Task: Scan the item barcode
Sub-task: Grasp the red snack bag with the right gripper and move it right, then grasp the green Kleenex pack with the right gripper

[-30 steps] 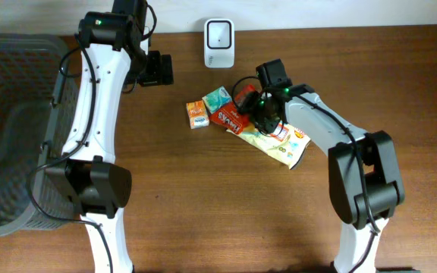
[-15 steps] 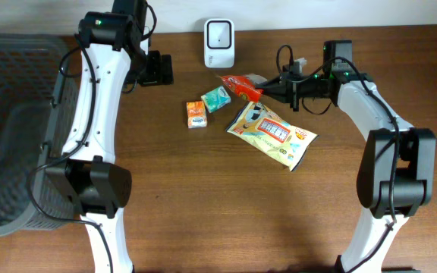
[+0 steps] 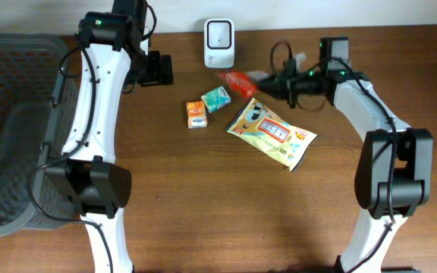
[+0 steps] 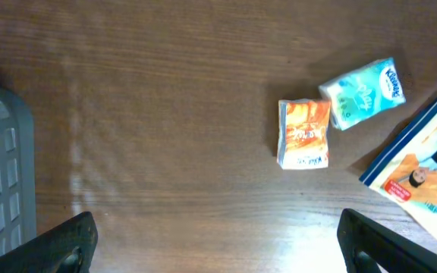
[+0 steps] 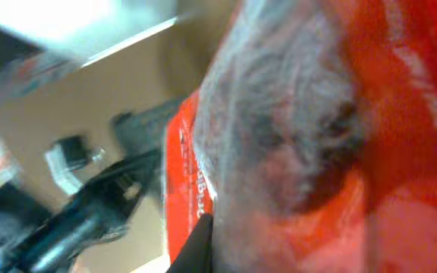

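Observation:
A red snack packet (image 3: 237, 79) hangs above the table just right of the white barcode scanner (image 3: 218, 43), with my right gripper (image 3: 268, 82) shut on its right end. In the right wrist view the red packet (image 5: 317, 136) fills the right part of the frame, blurred, and one dark finger (image 5: 196, 250) presses against it. My left gripper (image 3: 158, 70) hovers at the back left of the table. Seen from the left wrist, the left gripper (image 4: 218, 243) stands wide open over bare wood with nothing between its fingers.
An orange carton (image 3: 196, 114), a teal tissue pack (image 3: 217, 98) and a yellow snack bag (image 3: 271, 133) lie mid-table. The same three show in the left wrist view: carton (image 4: 303, 134), tissue pack (image 4: 363, 92), bag (image 4: 423, 171). A grey mesh basket (image 3: 14, 114) stands at the left.
My right gripper shut on the red packet, lifted it off the pile and carried it up and back toward the scanner. The left arm has not moved.

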